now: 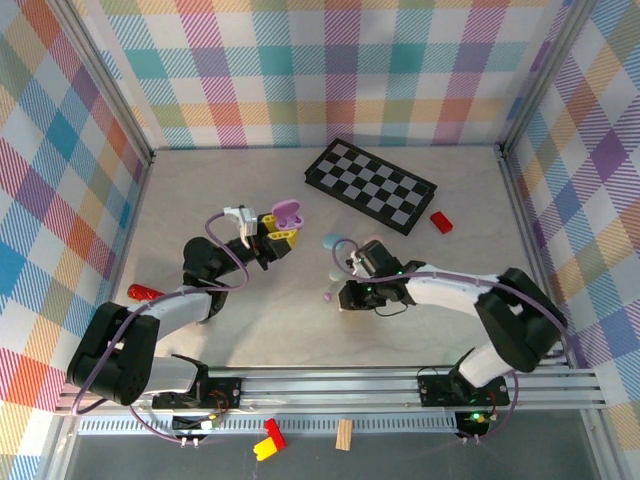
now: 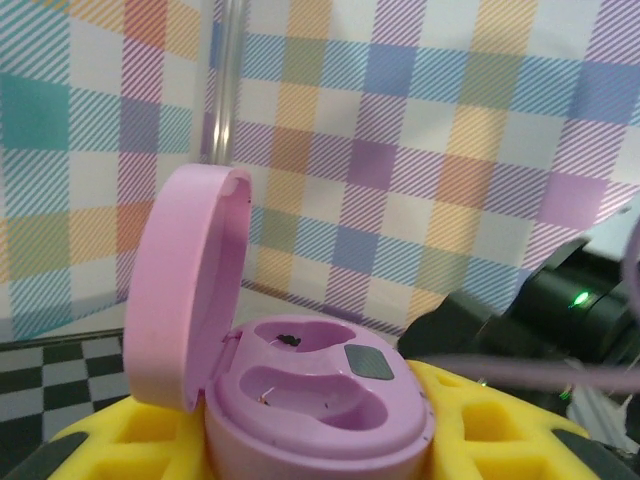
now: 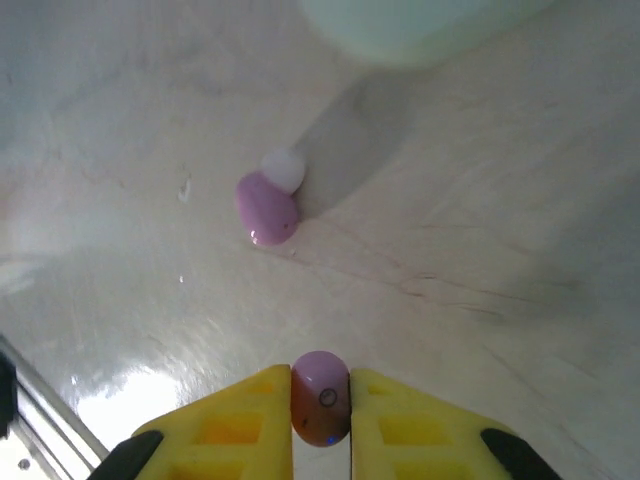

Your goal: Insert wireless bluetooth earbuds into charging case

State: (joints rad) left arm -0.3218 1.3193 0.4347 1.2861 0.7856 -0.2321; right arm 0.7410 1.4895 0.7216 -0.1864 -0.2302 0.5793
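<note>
The right gripper (image 3: 320,380) has its yellow fingers pressed in on a purple earbud (image 3: 320,408), which sits pinched between the tips. Ahead of it on the pale table (image 3: 480,300) lies a second earbud (image 3: 266,210), pink-purple. A whitish bit touches its far end and may be its own tip or another bud; the blur leaves that open. Farther on stands a pale green case (image 3: 420,25). The left gripper (image 1: 279,236) clamps a pink case (image 2: 320,405) between its yellow fingers, with the lid (image 2: 185,290) standing open and two sockets showing. Beyond, near the back wall, lie a checkerboard (image 1: 370,185) and a red block (image 1: 441,222)
</note>
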